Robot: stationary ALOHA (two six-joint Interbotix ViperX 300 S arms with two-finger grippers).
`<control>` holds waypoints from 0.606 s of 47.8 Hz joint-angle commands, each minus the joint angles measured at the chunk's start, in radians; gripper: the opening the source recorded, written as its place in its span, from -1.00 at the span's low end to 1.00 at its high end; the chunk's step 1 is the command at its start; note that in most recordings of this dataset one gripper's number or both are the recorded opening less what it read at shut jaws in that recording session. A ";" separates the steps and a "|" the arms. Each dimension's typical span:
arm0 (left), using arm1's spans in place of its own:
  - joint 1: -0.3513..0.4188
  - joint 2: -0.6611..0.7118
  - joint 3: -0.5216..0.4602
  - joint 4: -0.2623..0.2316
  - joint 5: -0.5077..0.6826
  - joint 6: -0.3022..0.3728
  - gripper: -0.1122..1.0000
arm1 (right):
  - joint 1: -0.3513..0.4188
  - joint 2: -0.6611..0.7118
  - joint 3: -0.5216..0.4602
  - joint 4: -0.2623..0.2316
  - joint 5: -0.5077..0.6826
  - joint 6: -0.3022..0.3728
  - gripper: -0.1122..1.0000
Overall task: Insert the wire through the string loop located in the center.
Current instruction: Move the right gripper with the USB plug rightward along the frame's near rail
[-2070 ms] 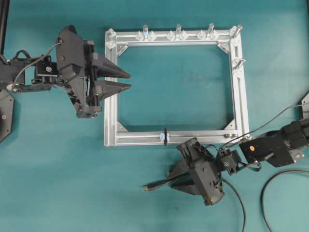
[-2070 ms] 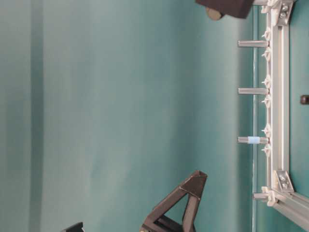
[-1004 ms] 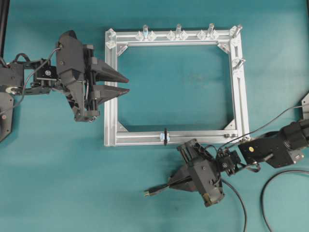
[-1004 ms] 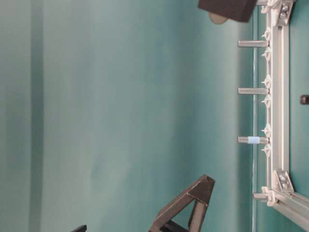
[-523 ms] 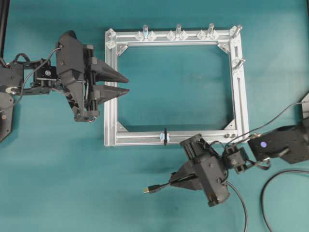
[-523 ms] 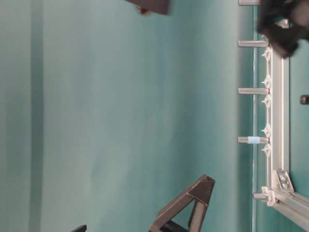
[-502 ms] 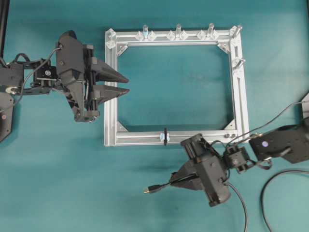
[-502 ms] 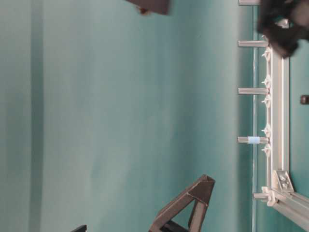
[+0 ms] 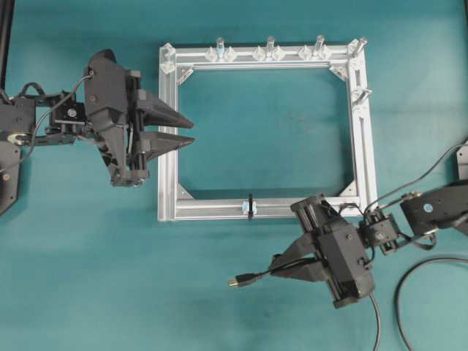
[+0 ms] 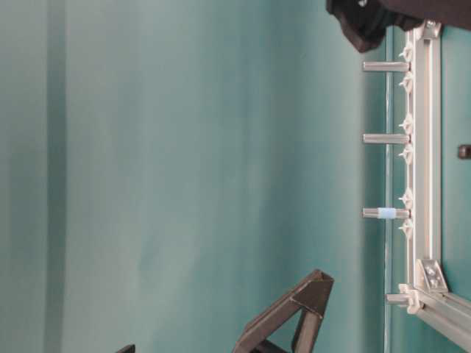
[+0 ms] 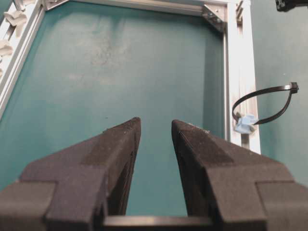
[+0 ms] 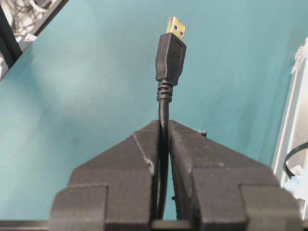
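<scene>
**A:** 2 grippers are in view. Status of each?

**B:** The right gripper is clenched on the wire, with the cable pinched between its fingers and the plug projecting ahead of the tips. The left gripper is parted and holds nothing; it hovers over the left bar of the frame.

**A:** Location of the task items?

**B:** The string loop stands upright around the near frame bar, about mid-span. The plug is on the outer side of that bar, near the loop but apart from it, and points along the bar, not at the loop opening.

**A:** Step in hand?

**B:** Judged as the approach stage: wire secured, insertion not yet begun. The next move calls for turning the plug to face the loop opening, matching its height, then advancing it straight through. The loop is thin and looks flexible, so a glancing contact would probably push it aside.

**A:** Surface and surroundings?

**B:** 1 plain teal tabletop carries the frame. Bolts stand up along the far bar. A second black cable curves at the right edge. The table-level view shows the right arm only in part, so height above the surface is uncertain.
</scene>
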 commanded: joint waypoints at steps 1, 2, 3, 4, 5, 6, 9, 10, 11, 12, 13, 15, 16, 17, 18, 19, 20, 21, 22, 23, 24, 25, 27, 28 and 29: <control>-0.006 -0.014 -0.008 0.002 -0.006 -0.003 -0.17 | 0.000 -0.029 -0.005 0.005 -0.005 0.000 -0.69; -0.006 -0.014 -0.008 0.000 -0.006 -0.003 -0.17 | 0.002 -0.031 -0.006 0.005 -0.005 0.000 -0.69; -0.006 -0.015 -0.008 0.002 -0.006 -0.003 -0.17 | 0.002 -0.029 -0.006 0.006 -0.005 0.000 -0.69; -0.006 -0.014 -0.008 0.002 -0.006 -0.003 -0.17 | 0.002 -0.029 -0.006 0.006 -0.006 0.000 -0.69; -0.006 -0.015 -0.008 0.002 -0.006 -0.003 -0.17 | 0.000 -0.029 -0.006 0.006 -0.005 0.000 -0.69; -0.006 -0.014 -0.008 0.002 -0.005 -0.003 -0.17 | 0.002 -0.029 -0.006 0.005 -0.006 0.000 -0.69; -0.006 -0.014 -0.008 0.000 -0.005 -0.003 -0.17 | 0.002 -0.031 -0.006 0.006 -0.006 0.000 -0.69; -0.006 -0.015 -0.006 0.000 -0.005 -0.003 -0.17 | 0.000 -0.031 -0.005 0.006 -0.005 0.000 -0.69; -0.006 -0.015 -0.006 0.002 -0.005 -0.003 -0.17 | 0.002 -0.031 -0.005 0.006 -0.005 0.000 -0.69; -0.006 -0.014 -0.006 0.002 -0.006 -0.003 -0.17 | 0.000 -0.031 -0.005 0.006 -0.005 0.000 -0.69; -0.006 -0.014 -0.006 0.000 -0.005 -0.003 -0.17 | 0.000 -0.031 -0.005 0.006 -0.005 0.000 -0.69; -0.006 -0.014 -0.005 0.002 -0.005 -0.003 -0.17 | 0.000 -0.031 -0.003 0.006 -0.005 0.000 -0.69; -0.006 -0.015 -0.003 0.002 -0.006 -0.003 -0.17 | 0.002 -0.031 -0.003 0.006 -0.005 0.000 -0.69; -0.006 -0.014 -0.003 0.002 -0.006 -0.003 -0.17 | 0.002 -0.031 -0.003 0.008 -0.005 0.000 -0.69; -0.006 -0.014 -0.003 0.002 -0.005 -0.003 -0.17 | 0.000 -0.032 0.000 0.009 -0.005 0.000 -0.69; -0.006 -0.014 -0.003 0.002 -0.005 -0.003 -0.17 | 0.002 -0.032 0.002 0.011 -0.005 0.000 -0.69; -0.006 -0.015 -0.002 0.002 -0.006 -0.003 -0.17 | 0.000 -0.034 0.003 0.014 -0.006 0.000 -0.69; -0.008 -0.014 -0.002 0.002 -0.006 -0.003 -0.17 | 0.002 -0.035 0.006 0.015 -0.005 0.000 -0.69; -0.006 -0.014 0.000 0.002 -0.006 -0.003 -0.17 | 0.002 -0.037 0.008 0.017 -0.005 0.000 -0.69; -0.006 -0.014 0.000 0.000 -0.006 -0.003 -0.17 | 0.002 -0.040 0.011 0.020 -0.005 0.000 -0.69; -0.008 -0.014 0.000 0.002 -0.005 -0.003 -0.17 | 0.002 -0.043 0.015 0.023 -0.005 0.000 -0.69; -0.008 -0.014 -0.002 0.000 -0.005 -0.005 -0.17 | 0.000 -0.046 0.020 0.025 -0.005 0.000 -0.69; -0.006 -0.015 0.000 0.002 -0.005 -0.003 -0.17 | 0.002 -0.055 0.031 0.029 -0.005 0.000 -0.69; -0.006 -0.015 0.002 0.002 -0.005 -0.003 -0.17 | 0.000 -0.060 0.035 0.032 -0.005 0.000 -0.69; -0.006 -0.014 0.002 0.002 -0.006 -0.003 -0.17 | 0.002 -0.069 0.041 0.035 -0.005 0.000 -0.69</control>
